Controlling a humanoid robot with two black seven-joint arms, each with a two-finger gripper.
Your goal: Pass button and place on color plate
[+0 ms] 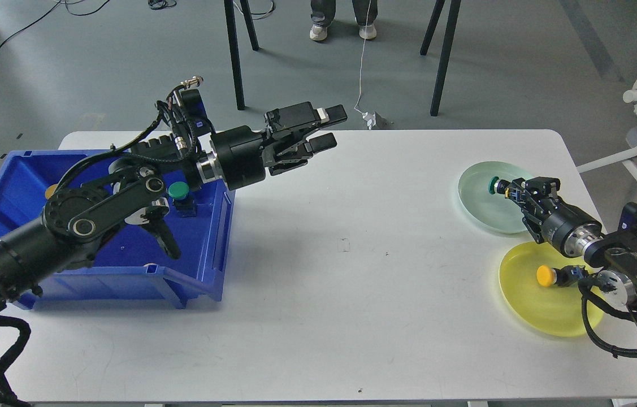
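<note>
Rightward, the right end effector [507, 189] reaches over the pale green plate [479, 200], seemingly pinching a green button [492, 184] just above it. A yellow button [547, 276] lies on the yellow plate [544, 314]. The left end effector [326, 129] hangs spread and empty over the desk [352, 271], beside the blue bin [194, 271] holding another green button [178, 190].

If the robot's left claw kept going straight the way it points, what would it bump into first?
Probably nothing. The left gripper, open and empty, points right over the bare white table. That line seems to pass behind the green plate, though depth is hard to judge.
</note>
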